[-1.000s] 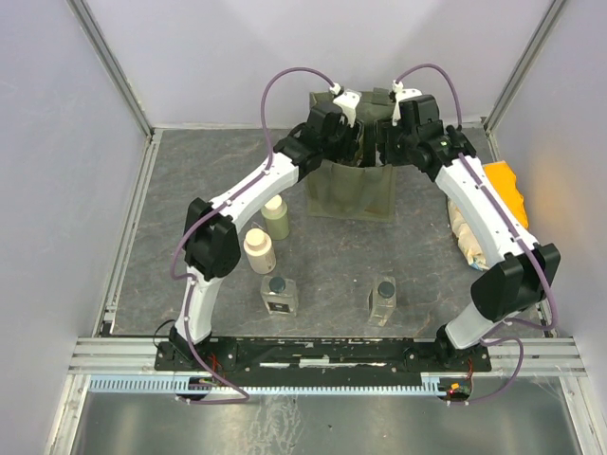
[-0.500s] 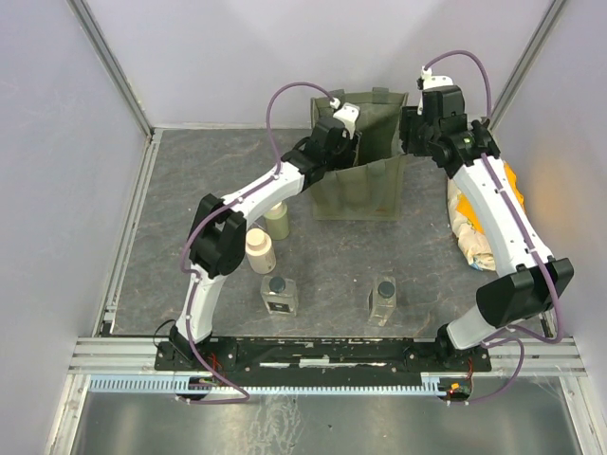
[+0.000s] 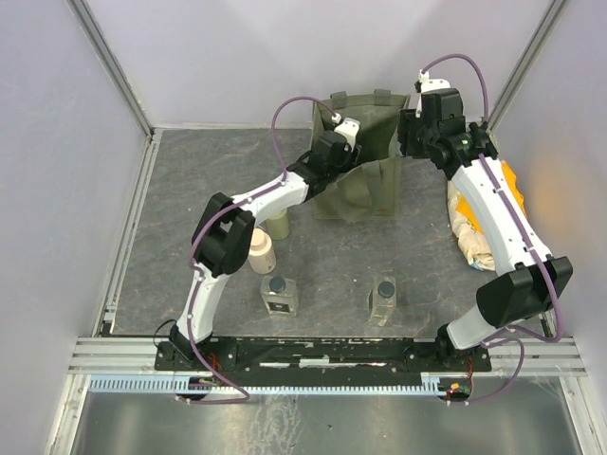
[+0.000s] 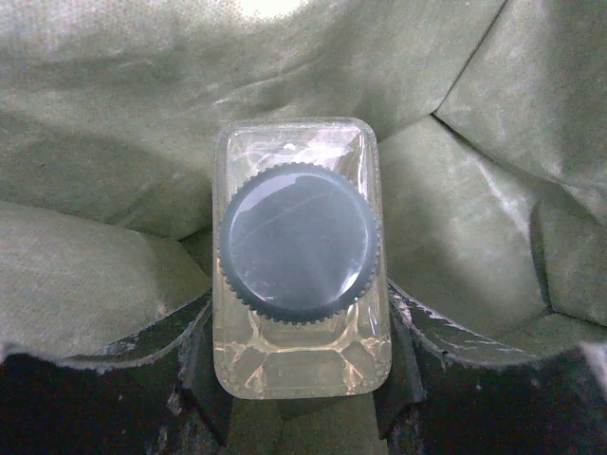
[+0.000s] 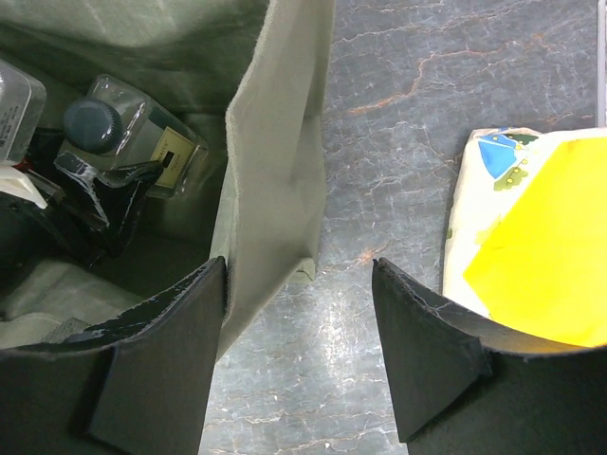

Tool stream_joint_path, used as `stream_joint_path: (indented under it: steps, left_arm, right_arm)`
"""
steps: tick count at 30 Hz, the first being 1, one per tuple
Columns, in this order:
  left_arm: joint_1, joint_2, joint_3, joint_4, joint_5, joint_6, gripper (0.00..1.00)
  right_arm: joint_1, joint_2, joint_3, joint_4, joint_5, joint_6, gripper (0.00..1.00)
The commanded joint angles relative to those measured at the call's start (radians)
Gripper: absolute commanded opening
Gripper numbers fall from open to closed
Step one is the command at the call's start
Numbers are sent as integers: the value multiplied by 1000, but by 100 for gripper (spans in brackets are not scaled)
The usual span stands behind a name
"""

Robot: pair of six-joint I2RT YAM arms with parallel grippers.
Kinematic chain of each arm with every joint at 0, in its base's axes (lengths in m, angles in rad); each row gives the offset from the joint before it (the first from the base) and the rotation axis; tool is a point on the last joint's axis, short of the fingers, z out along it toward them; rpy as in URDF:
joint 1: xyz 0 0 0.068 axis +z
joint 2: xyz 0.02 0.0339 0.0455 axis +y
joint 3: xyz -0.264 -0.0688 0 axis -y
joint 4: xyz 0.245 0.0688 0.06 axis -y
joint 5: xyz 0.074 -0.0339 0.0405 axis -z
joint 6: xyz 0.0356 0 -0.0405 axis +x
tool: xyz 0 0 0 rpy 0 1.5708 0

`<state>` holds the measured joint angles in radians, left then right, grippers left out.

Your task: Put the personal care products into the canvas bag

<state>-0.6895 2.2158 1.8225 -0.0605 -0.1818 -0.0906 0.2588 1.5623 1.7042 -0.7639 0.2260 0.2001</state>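
Here left fingers (image 4: pixel 201 372) pinch clear bottle (image 4: pixel 299 246); right fingers (image 5: pixel 161 370), wide, straddle canvas bag (image 5: pixel 275 171).

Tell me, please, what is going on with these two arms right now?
The left gripper is down inside the canvas bag, holding a clear square bottle with a dark cap. The right gripper stands open astride the bag's right wall. Four bottles wait on the table: an olive-green bottle, a cream bottle and two more clear bottles. An orange packet lies at the right.
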Motion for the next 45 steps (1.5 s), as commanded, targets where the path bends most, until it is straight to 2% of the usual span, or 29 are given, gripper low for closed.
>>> stream_joint_path:
  steps: [1,6,8,12,21,26,37,45]
  left_arm:
    - [3,-17,-18,196,-33,-2,3]
    - [3,-26,-73,211,-33,-3,3]
    - [4,-30,-81,211,-28,1,9]
    - [4,-46,-92,209,-14,5,41]
    - [3,-90,-89,159,24,-1,89]
    - [3,-116,-89,122,48,-1,96]
    - [2,-164,-112,92,69,-6,98]
    - [4,-241,-15,69,61,11,99]
  right_arm:
    - [-12,-31,-7,23,7,-16,70]
    - [-12,-32,-16,26,6,-15,70]
    - [-12,-32,-18,25,3,-12,72]
    - [-12,-32,-20,29,-4,-8,88]
    - [-14,-38,-48,71,-35,12,97]
    - [-13,-36,-62,74,-37,-15,98]
    - [-13,-12,-52,71,-20,-32,99]
    - [-13,-3,-40,76,-64,-48,100]
